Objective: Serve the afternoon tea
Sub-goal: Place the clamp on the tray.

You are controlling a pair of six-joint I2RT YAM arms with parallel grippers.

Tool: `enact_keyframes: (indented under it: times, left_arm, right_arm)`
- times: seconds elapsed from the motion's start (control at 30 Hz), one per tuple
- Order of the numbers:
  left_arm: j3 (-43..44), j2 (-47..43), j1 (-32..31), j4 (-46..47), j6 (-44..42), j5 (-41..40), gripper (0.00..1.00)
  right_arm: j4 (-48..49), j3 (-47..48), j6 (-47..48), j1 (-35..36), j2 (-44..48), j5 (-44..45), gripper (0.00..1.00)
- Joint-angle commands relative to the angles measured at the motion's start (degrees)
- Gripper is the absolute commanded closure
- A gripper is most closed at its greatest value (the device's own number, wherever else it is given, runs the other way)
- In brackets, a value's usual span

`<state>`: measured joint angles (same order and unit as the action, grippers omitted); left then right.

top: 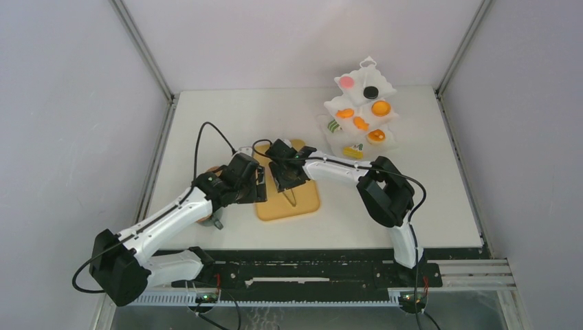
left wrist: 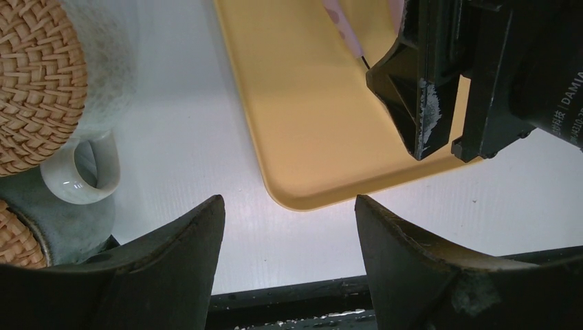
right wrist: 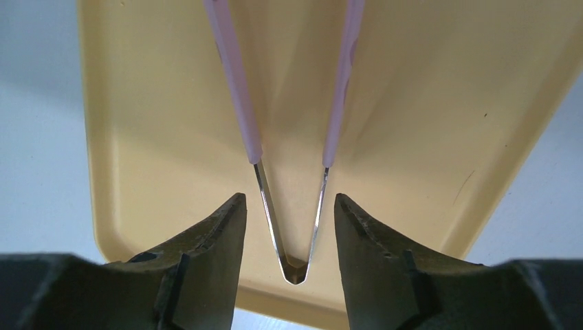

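Toy pastries sit on a white tiered stand (top: 361,103) at the back right: a pink round (top: 347,81), a black round (top: 371,91), orange tarts (top: 380,108), a green donut (top: 334,126) and a yellow wedge (top: 354,151). A pale mug (left wrist: 79,168) and woven coasters (left wrist: 34,75) lie beside my left arm, partly hidden under it in the top view. My right gripper (right wrist: 289,203) is open, its fingers either side of the metal bend of the pink tongs (right wrist: 237,103) without touching it. My left gripper (left wrist: 289,206) is open and empty over the table, at the board's near corner.
The tan board (top: 302,203) lies mid-table with the tongs (top: 292,196) flat on it. Both grippers (top: 260,184) (top: 289,180) are close together over its left half; the right one's black body (left wrist: 447,82) fills the upper right of the left wrist view. The table's dark front edge (left wrist: 289,292) is just below.
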<state>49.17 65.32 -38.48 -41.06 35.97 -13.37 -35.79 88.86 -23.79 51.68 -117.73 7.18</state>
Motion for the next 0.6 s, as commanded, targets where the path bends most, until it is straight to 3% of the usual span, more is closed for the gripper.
enact_keyframes:
  times: [0.0,0.27,0.57]
  left_arm:
    - [-0.7,-1.4,0.2,2.2,-0.7,-0.9,0.25]
    - [-0.5,-2.3,0.2,3.4,-1.4,-1.3,0.26]
    - [0.2,-5.0,0.2,3.6,-2.8,-1.7,0.27]
  right_arm:
    - [1.0,0.7,-0.1,0.7,4.3,1.4,0.42]
    - [-4.7,-0.6,-0.4,-1.1,11.4,8.1,0.44]
    - [-3.3,-13.4,-2.0,-5.9,15.0,7.6,0.50]
